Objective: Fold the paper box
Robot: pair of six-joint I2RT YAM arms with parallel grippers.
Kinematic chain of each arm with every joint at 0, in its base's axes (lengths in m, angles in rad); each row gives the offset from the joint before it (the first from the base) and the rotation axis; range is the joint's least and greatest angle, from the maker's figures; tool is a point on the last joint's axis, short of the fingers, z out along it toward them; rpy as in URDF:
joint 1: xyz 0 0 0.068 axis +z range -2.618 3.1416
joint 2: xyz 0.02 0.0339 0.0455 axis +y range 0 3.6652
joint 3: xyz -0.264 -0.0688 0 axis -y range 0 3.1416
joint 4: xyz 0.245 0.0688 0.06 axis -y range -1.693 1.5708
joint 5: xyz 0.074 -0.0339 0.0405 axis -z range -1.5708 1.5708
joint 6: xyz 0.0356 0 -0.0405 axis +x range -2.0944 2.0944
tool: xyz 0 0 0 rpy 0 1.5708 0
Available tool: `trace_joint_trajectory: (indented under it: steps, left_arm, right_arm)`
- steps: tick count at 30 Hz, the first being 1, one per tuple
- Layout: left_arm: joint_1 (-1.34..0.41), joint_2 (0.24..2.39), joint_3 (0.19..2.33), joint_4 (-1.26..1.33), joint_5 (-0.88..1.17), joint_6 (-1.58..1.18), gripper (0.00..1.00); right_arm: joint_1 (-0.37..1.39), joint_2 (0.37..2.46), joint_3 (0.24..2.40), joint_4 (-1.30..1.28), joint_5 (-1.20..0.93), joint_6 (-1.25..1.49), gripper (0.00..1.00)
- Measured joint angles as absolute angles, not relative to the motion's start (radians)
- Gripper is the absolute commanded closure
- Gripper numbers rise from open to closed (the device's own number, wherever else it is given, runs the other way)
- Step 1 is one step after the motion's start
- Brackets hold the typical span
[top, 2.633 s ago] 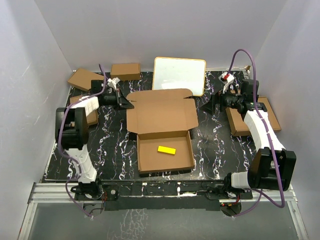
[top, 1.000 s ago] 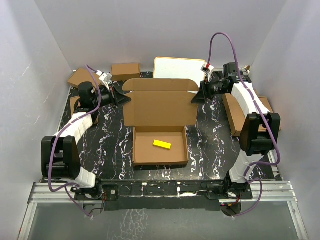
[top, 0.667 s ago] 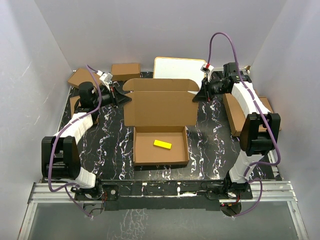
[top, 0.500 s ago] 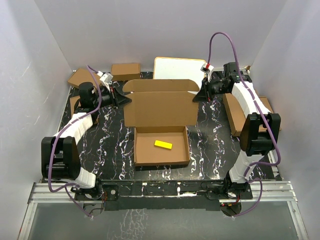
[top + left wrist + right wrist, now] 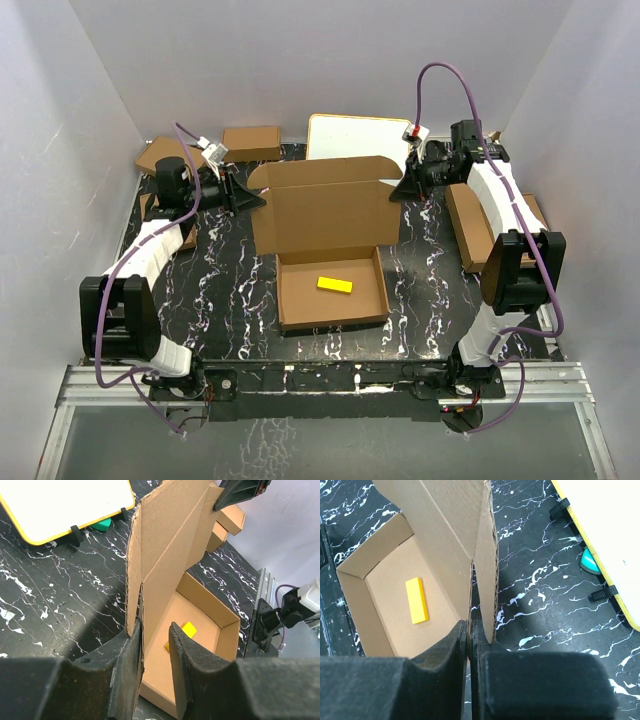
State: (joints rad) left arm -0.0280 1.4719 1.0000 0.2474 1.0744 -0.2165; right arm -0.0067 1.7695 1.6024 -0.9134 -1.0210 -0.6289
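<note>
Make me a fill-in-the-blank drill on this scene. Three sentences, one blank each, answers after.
The tray of the paper box holds one ____ block.
Its lid stands nearly ____.
The right pincer is ____ on the lid's edge.
Missing words: yellow; upright; shut.

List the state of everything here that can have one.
paper box: tray formed, lid raised upright, not closed.
yellow block: lying flat inside the tray.
left gripper: open, fingers astride one side edge of the lid.
right gripper: shut on the lid's other side edge.
whiteboard: blank.
small brown box: closed.
</note>
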Motion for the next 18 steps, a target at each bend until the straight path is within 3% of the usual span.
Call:
trace_joint_trajectory:
  steps: [3,4,6,18]
  left_arm:
    - [-0.028,1.483,1.007,0.244,1.086,-0.218,0.83]
    - [-0.028,1.492,1.007,0.232,1.088,-0.217,0.92]
    - [-0.028,1.494,1.008,0.227,1.087,-0.216,0.99]
    - [-0.102,1.484,1.023,0.206,0.874,-0.206,1.0]
  right_arm:
    - [-0.007,1.769,1.61,-0.927,-1.019,-0.644,0.92]
    - [-0.007,1.769,1.618,-0.942,-1.015,-0.656,0.92]
    - [-0.007,1.769,1.622,-0.946,-1.012,-0.658,0.92]
    - [0.006,1.769,1.655,-0.892,-0.918,-0.613,0.92]
